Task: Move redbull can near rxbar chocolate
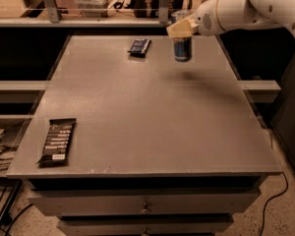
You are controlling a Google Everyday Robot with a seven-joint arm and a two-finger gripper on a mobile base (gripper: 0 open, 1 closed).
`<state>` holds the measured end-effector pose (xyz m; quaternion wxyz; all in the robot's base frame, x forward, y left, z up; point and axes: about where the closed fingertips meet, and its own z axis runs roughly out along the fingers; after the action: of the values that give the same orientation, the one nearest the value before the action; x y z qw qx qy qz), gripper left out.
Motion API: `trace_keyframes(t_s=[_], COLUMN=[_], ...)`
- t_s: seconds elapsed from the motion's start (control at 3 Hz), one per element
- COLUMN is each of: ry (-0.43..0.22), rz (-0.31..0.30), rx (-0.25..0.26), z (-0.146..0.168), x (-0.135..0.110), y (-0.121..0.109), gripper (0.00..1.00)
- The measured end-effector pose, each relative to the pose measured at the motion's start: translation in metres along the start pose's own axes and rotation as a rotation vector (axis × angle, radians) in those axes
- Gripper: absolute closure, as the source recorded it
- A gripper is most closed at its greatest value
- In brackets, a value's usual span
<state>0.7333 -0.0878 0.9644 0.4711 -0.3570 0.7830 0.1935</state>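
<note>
The redbull can point(182, 49), blue and silver, hangs upright in my gripper point(181, 32) over the far right part of the table, a little above the surface with a shadow below it. The gripper is shut on the can's top, and the white arm reaches in from the upper right. The rxbar chocolate point(57, 141), a long black bar with white text, lies flat at the near left corner of the table, far from the can.
A smaller dark blue-black wrapped bar point(139, 46) lies at the far middle of the grey table point(147, 112), just left of the can. A shelf with clutter runs behind the table. Drawers sit below the front edge, and cables lie on the floor at left.
</note>
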Motion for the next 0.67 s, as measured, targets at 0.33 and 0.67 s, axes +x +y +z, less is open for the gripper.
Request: trace_keyframes(t_s=[0.33,0.67], ry=[0.007,-0.032], rz=[-0.032,-0.106], rx=[-0.050,-0.147], z=[0.005,0.004], x=[0.000,-0.009], y=[0.012,0.053], gripper=[1.00,1.00])
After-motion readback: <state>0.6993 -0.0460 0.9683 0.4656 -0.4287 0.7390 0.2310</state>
